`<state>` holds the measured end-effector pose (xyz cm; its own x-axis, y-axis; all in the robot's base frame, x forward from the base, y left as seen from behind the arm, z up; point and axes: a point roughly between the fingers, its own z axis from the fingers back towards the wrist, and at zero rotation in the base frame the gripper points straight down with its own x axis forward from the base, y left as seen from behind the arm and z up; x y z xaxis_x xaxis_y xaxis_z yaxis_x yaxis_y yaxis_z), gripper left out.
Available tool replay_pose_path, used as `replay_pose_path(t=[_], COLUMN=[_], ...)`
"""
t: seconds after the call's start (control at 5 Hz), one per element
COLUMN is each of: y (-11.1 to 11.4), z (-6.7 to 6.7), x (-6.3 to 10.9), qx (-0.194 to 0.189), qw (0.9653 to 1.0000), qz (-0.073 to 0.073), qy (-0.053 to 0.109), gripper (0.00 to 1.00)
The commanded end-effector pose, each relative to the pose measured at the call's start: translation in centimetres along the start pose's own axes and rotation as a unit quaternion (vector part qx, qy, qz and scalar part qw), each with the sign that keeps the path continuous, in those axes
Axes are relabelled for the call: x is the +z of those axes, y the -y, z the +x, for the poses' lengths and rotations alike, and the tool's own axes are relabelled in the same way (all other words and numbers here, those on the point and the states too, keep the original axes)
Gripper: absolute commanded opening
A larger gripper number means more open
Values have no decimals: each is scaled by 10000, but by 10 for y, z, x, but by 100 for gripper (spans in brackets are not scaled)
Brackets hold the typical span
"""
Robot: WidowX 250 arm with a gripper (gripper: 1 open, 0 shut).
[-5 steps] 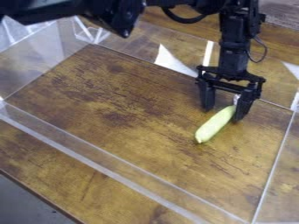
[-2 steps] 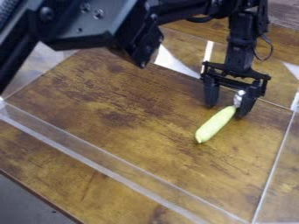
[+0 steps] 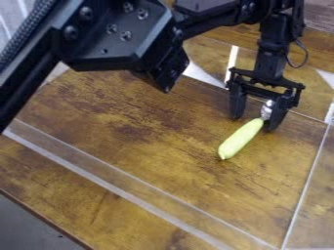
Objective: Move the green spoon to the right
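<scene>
reaching across the wooden table [image 3: 131,151] with the black arm [image 3: 115,34]; pointing down at the far side with the gripper [image 3: 253,121], fingers spread, pinching nothing as far as visible; below and just in front of the fingers, to see the green spoon [image 3: 240,140], lying flat on the wood, thick handle slanting away from them toward the near side; up by the fingertips, to glimpse a small silvery bowl [image 3: 268,110], partly hidden, contact impossible to tell; no lift or carry in progress; probably left to do: close, shift right, release, unless already placed, impossible to confirm from here
</scene>
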<state>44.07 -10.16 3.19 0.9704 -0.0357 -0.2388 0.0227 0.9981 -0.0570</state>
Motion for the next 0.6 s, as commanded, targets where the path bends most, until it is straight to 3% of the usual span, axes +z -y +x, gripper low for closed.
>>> replay_pose_path(t=[0.0,0.2,0.4], y=[13,14,15], z=[-2,-2,-2], x=[16,16,16], qx=[-115,-86,-75], qw=[9998,9999,9999], qz=[34,58,77], qy=[168,106,58], gripper=[100,0,0])
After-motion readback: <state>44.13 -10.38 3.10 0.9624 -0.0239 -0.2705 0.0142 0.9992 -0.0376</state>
